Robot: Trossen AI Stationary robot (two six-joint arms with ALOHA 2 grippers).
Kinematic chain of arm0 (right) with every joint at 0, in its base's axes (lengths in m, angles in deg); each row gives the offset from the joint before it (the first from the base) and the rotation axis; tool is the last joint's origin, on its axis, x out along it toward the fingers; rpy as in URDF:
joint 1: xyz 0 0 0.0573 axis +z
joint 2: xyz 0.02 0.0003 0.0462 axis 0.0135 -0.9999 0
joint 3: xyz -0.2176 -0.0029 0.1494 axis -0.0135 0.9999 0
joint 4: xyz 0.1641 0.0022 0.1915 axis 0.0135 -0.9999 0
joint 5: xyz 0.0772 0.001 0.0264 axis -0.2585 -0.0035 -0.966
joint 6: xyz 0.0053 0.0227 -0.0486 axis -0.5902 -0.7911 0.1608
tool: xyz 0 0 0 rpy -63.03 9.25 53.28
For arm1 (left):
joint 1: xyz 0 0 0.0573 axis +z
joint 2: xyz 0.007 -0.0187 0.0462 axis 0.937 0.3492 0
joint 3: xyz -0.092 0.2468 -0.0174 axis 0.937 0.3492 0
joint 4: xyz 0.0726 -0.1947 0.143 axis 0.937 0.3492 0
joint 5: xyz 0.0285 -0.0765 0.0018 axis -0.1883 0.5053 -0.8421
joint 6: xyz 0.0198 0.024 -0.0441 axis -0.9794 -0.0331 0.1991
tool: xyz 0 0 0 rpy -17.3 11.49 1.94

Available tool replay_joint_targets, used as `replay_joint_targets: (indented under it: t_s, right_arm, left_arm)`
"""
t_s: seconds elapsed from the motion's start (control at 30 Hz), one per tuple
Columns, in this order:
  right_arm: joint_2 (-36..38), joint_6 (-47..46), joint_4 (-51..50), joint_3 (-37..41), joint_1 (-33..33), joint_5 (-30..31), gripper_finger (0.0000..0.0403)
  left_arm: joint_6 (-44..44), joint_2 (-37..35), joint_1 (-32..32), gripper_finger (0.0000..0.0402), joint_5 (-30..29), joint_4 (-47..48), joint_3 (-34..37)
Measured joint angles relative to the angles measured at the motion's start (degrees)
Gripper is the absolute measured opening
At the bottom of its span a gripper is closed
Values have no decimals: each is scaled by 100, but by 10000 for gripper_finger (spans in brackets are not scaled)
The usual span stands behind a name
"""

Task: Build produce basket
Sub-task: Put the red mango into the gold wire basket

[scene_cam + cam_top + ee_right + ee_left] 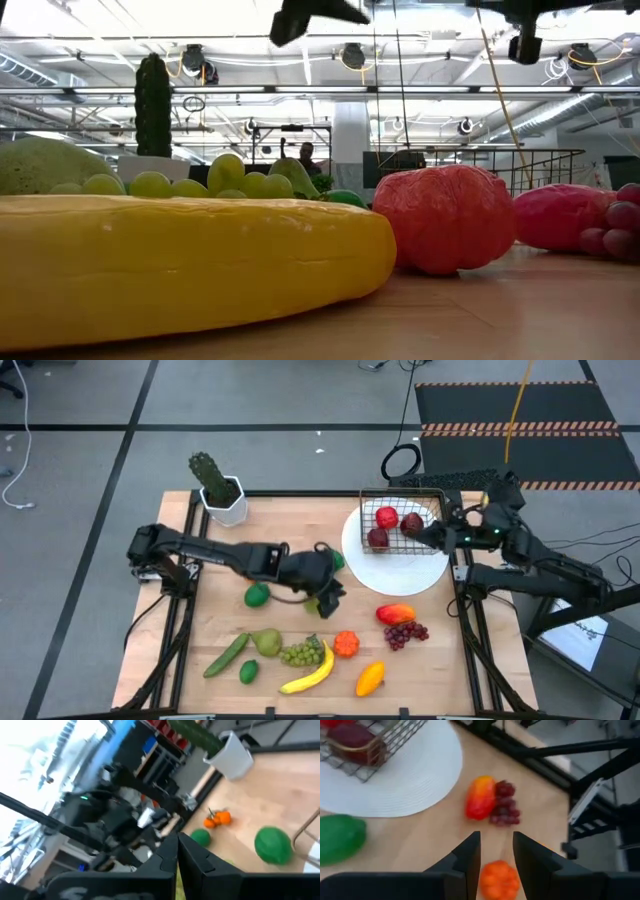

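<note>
The worktop was a pale wooden board set on a grey floor crossed by dark lines, with a black mat edged in orange stripes behind it. At its far right corner lay a white round plate, and on that stood the basket, holding three dark red fruits. A cactus in a white pot stood at the far left corner. Most of the rest of the produce lay spread over the near half: a lime, a cucumber, a pear, green grapes, a banana, an orange, a mango beside purple grapes, and a yellow fruit.

The left claw hung over the middle of the worktop, its fingers narrowly apart and empty, the orange showing between them in the wrist view. The right claw was in the air high above the basket, fingers pressed together.

In the low view, a bright hall with ceiling pipes and lamps lay behind.
</note>
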Motion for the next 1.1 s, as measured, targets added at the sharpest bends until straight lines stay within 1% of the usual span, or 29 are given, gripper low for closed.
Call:
replay_joint_targets:
  t_s: [0.1,0.23,0.5,0.63,0.73,0.9,0.97,1.1]
  right_arm:
    - [-331,12,23,-1,395,115,6]
    - [-781,-108,28,-1,1065,418,7]
    - [-1487,-233,-50,-1,2355,1123,7]
    - [-1744,-497,-322,-1,2902,1270,12]
    - [-1896,-723,-661,-1,3269,1268,27]
    - [-2031,-976,-1188,-1,3713,1259,69]
    - [-2038,-955,-1341,-1,3830,1256,89]
    - [-2036,-557,-1689,-3,3968,1269,131]
  left_arm:
    - [170,-4,-241,115,-312,-45,45]
    - [180,-4,-464,115,-620,-27,74]
    - [22,-4,-662,115,-612,-14,74]
    - [-107,-4,-665,115,-588,24,74]
    - [-265,-4,-612,115,-588,-76,144]
    - [5,-99,-530,115,-448,-740,742]
    - [139,-137,-536,115,-398,-1323,986]
    - [597,-223,-598,115,-352,-1690,1446]
